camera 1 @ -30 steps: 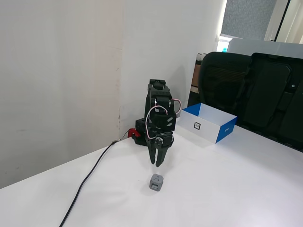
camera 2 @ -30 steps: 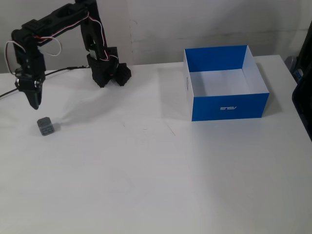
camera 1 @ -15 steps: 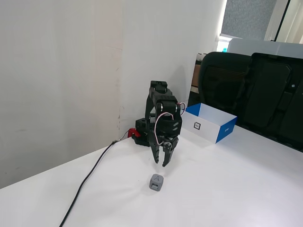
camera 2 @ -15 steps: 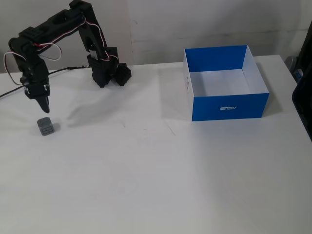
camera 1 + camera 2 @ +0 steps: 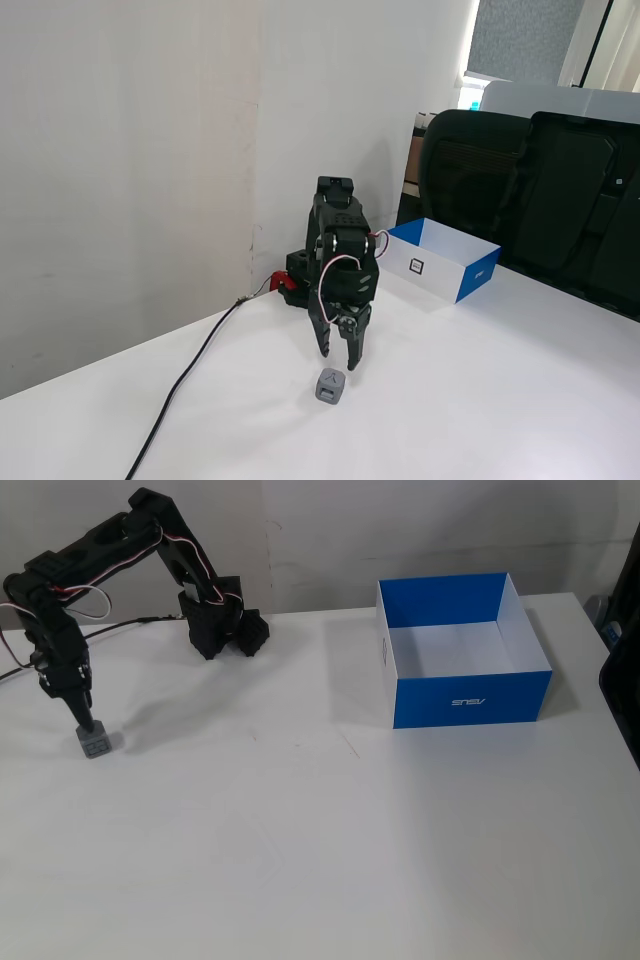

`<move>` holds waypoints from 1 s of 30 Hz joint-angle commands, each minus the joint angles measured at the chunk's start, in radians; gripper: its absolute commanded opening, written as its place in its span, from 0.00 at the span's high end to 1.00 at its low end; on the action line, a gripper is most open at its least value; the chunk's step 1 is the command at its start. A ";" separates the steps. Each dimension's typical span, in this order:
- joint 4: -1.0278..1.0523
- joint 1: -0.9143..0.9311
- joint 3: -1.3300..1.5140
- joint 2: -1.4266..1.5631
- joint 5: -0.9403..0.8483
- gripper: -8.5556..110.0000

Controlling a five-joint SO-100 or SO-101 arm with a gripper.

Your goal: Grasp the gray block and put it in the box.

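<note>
Blue outside and white inside, the box [image 5: 470,702] stands open-topped on the white surface [image 5: 330,850], and its interior shows nothing but bare white floor in the fixed view from above. In the other fixed view the box [image 5: 476,282] shows a white side panel with a small dark square mark, and it sits well behind and to the right of the arm's base [image 5: 297,280].

The gray block [image 5: 331,385] rests on the surface, well apart from the box, on the far side of the arm's base from it; in the fixed view from above the block [image 5: 95,743] lies near the left edge. The tool [image 5: 339,360] hangs just above the block with its two fingers spread apart and pointing down, one tip lower than the other. In the fixed view from above the tool [image 5: 90,723] looks to reach the block's top, though contact cannot be confirmed there; the other fixed view shows a small gap between the tips and the block.

A black cable [image 5: 190,375] runs across the surface from the base toward the near left. Black office chairs [image 5: 520,190] stand beyond the box, off the surface. Open surface lies between block and box.
</note>
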 commanded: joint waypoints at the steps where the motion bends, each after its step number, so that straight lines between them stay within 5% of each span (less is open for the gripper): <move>1: 0.018 -0.003 -0.086 0.009 -0.008 0.73; 30: 0.069 -0.011 -0.206 -0.161 -0.018 0.71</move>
